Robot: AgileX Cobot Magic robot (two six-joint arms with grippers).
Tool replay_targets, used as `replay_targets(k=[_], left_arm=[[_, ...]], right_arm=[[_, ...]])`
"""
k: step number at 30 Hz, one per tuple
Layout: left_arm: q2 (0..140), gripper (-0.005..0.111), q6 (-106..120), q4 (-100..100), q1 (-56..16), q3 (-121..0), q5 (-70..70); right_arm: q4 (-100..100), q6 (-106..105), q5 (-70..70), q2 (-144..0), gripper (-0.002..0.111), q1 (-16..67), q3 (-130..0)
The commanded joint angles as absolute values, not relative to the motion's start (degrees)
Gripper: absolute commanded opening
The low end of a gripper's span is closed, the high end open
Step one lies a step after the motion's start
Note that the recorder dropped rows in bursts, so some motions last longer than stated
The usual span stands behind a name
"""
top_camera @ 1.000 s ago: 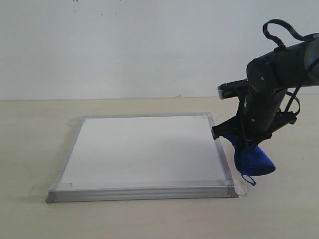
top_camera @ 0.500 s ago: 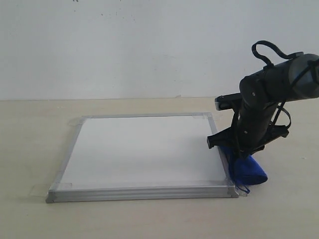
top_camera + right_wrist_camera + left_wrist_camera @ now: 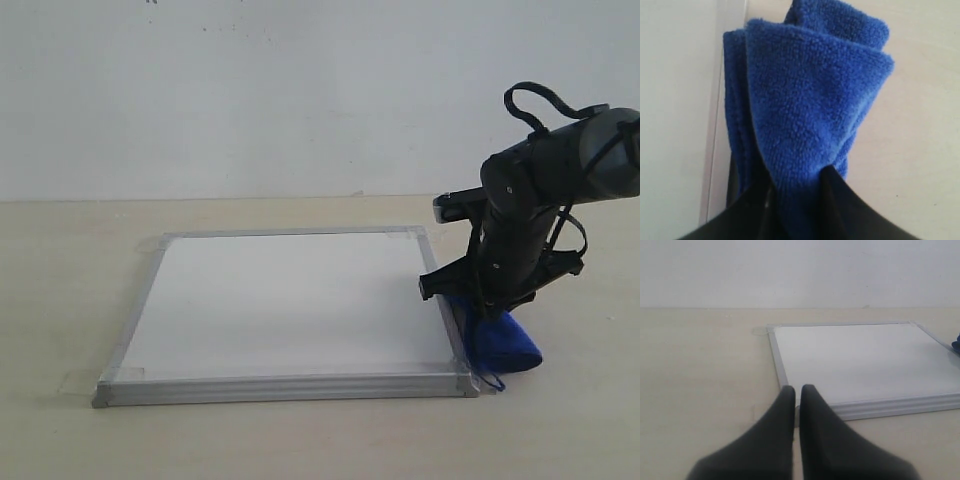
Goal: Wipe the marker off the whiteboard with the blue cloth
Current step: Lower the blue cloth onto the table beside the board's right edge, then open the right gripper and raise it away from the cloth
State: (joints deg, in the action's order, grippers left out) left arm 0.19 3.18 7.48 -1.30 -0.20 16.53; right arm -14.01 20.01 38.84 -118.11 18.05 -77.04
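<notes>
The whiteboard (image 3: 285,300) lies flat on the table, its white face showing no red marker lines in any view. My right gripper (image 3: 487,312) is shut on the blue cloth (image 3: 503,342), which hangs down onto the table just past the board's right frame near its front right corner. Up close in the right wrist view the folded blue cloth (image 3: 800,100) bulges out from between the two black fingers (image 3: 842,210), beside the board's edge (image 3: 715,125). My left gripper (image 3: 796,390) is shut on nothing, held well away from the whiteboard (image 3: 860,360), pointing across the table toward it.
A beige table (image 3: 60,300) carries the board, with a white wall (image 3: 250,90) behind it. Clear tape tabs (image 3: 75,382) hold the board's corners down.
My right gripper dropped, lowering the blue cloth onto the table. In the last half second it barely moved.
</notes>
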Motion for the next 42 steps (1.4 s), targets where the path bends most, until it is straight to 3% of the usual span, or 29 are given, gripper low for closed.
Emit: replay_targets(k=[1,6,12,14,22,24,25,27,34,42], left_arm=[[0.00,0.004,3.49,7.51,-1.22,0.00,16.35],[0.00,0.004,3.49,7.51,-1.22,0.00,16.35],[0.00,0.004,3.49,7.51,-1.22,0.00,16.35],[0.00,0.004,3.49,7.51,-1.22,0.00,16.35],[0.00,0.004,3.49,7.51,-1.22,0.00,16.35],[0.00,0.004,3.49,7.51,-1.22,0.00,16.35],[0.00,0.004,3.49,7.51,-1.22,0.00,16.35],[0.00,0.004,3.49,7.51,-1.22,0.00,16.35],[0.00,0.004,3.49,7.51,-1.22,0.00,16.35],[0.00,0.004,3.49,7.51,-1.22,0.00,16.35]], right_arm=[[-12.59,20.55,39.27,-117.27,0.001,17.68,-77.29],[-12.00,19.47,39.17,-117.27,0.015,17.68,-77.29],[-12.00,19.31,39.17,-117.27,0.049,17.68,-77.29],[-12.00,19.31,39.17,-117.16,0.053,17.68,-77.29],[-12.45,18.73,42.06,-110.49,0.052,17.68,-77.40],[-12.45,18.73,42.15,-108.11,0.041,17.68,-77.40],[-12.97,18.62,42.05,-107.98,0.020,17.68,-77.40],[-13.01,18.47,42.05,-109.38,0.000,17.68,-77.29],[-12.80,18.13,42.67,-120.46,0.000,17.68,-77.29],[-12.80,15.74,47.77,-110.04,0.000,17.68,-77.29]])
